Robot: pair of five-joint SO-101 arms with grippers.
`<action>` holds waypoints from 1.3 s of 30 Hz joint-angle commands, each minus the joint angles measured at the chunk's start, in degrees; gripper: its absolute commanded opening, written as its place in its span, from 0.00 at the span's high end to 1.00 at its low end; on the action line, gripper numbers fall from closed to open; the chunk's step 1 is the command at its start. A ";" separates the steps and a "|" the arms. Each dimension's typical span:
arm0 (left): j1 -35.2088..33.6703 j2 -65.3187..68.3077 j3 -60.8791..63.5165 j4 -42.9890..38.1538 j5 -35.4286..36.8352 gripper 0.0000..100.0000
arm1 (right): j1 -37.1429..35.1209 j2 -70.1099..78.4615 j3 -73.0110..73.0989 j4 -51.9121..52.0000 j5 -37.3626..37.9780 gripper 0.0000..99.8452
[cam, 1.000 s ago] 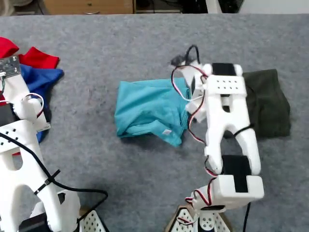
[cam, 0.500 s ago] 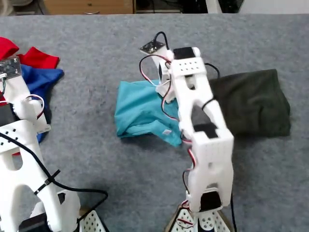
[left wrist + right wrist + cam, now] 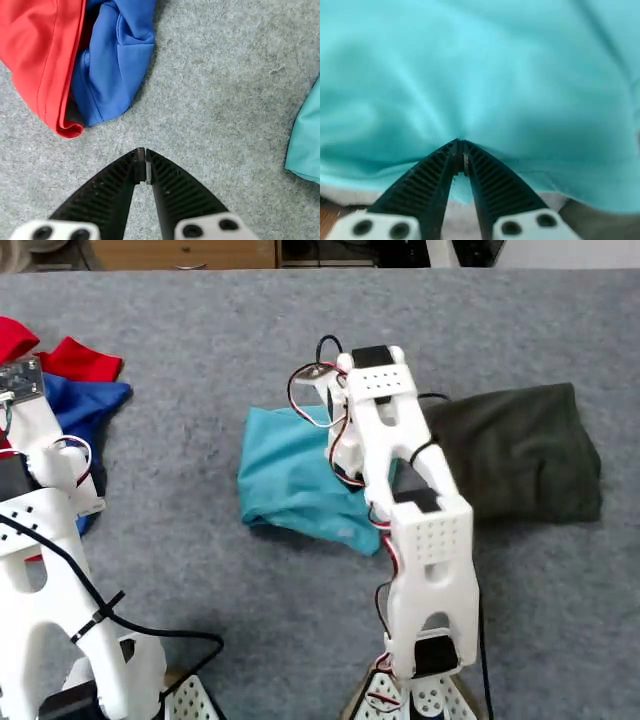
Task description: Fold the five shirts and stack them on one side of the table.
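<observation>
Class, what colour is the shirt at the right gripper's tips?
The shirt is teal, clearest in the right wrist view.

Teal shirt [image 3: 285, 475] lies partly hidden (under the right arm [image 3: 400, 455]).

We see soft, even light from above on the grey worktop [image 3: 180, 330], a thin dark shadow along the near edge of the teal shirt [image 3: 285, 475], deeper shade between red shirt [image 3: 40, 55] and blue shirt [image 3: 112, 65], white right arm [image 3: 430, 540] brightly lit
</observation>
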State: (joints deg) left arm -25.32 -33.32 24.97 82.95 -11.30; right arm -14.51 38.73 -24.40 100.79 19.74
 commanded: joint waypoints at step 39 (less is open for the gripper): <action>-0.70 -1.98 4.40 -2.37 -0.26 0.98 | 10.15 -6.90 -17.45 -5.27 8.26 0.82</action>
State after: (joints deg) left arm -25.32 -33.32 29.63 80.92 -11.30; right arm -3.08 25.71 -33.54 91.65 23.34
